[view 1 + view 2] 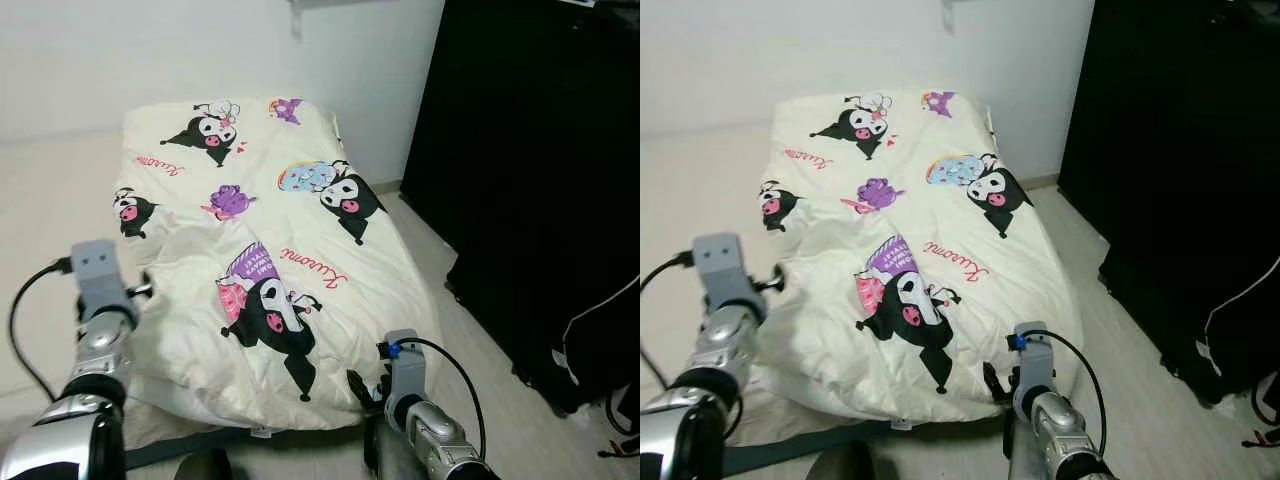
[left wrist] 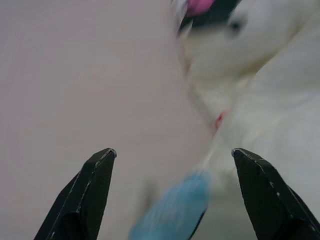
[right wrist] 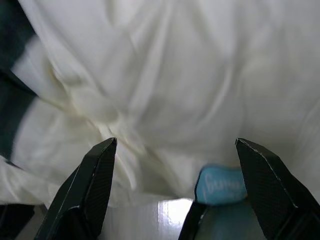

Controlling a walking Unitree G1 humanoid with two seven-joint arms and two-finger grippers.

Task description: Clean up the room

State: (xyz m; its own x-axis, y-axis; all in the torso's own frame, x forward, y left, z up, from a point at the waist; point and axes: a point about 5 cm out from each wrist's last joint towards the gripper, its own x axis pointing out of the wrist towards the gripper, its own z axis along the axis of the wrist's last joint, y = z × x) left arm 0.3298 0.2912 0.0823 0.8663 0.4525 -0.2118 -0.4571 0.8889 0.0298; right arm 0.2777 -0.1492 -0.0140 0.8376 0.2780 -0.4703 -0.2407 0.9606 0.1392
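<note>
A cream blanket (image 1: 270, 230) printed with black-and-pink cartoon figures lies spread over a low bed, rumpled at its near end. At the blanket's left edge my left gripper (image 1: 140, 290) is open; in the left wrist view its fingers (image 2: 97, 192) stand wide apart over the bed's beige sheet and the blanket's border (image 2: 260, 100). Over the near right corner my right gripper (image 1: 360, 390) is also open, and white folds (image 3: 165, 75) lie just ahead of its fingers (image 3: 95, 185). A small blue tag (image 3: 220, 185) shows by that corner.
A tall black cabinet (image 1: 540, 170) stands close on the right, with a white cable (image 1: 600, 310) hanging on it. A white wall (image 1: 150, 50) is behind the bed. The bed's beige sheet runs along the left. A dark mat edge (image 1: 200, 440) shows under the blanket.
</note>
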